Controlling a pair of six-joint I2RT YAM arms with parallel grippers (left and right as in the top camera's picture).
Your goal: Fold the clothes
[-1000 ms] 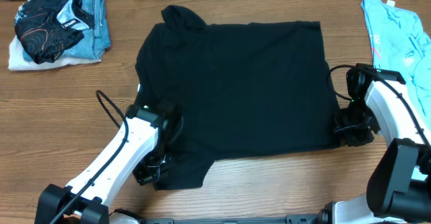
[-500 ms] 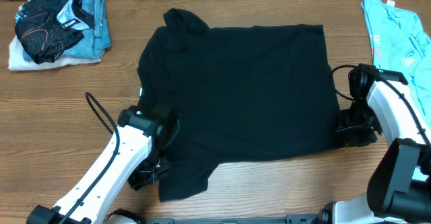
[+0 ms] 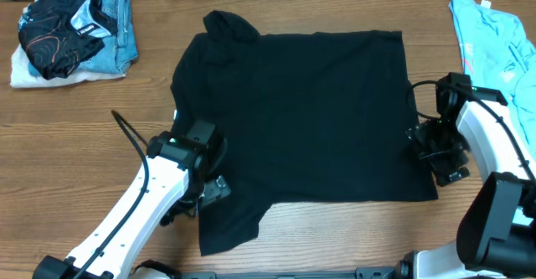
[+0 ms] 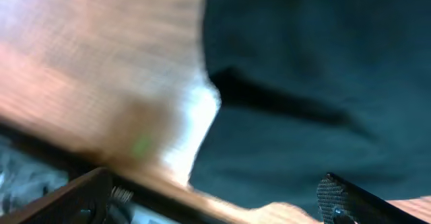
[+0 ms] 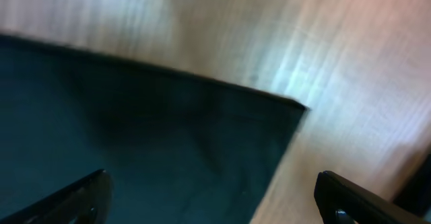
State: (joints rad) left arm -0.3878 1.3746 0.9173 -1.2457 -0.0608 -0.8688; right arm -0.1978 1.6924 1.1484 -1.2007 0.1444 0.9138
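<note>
Shirt (image 3: pixel 301 111), black, lies spread flat on the table (image 3: pixel 84 128). The left gripper (image 3: pixel 209 193) at its near-left sleeve and the right gripper (image 3: pixel 440 157) at its near-right corner both stand wide, holding nothing. A blue shirt (image 3: pixel 494 36) lies far right.

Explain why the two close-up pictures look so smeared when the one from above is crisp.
Overhead: sharp and evenly lit, though the black T-shirt swallows nearly all fold detail. Left wrist: heavily streaked blur, probably camera motion, with a white glare patch on the table beside the shirt's edge. Right wrist: also blurred, wood grain smeared into streaks, pale sheen top right, shirt corner soft.
</note>
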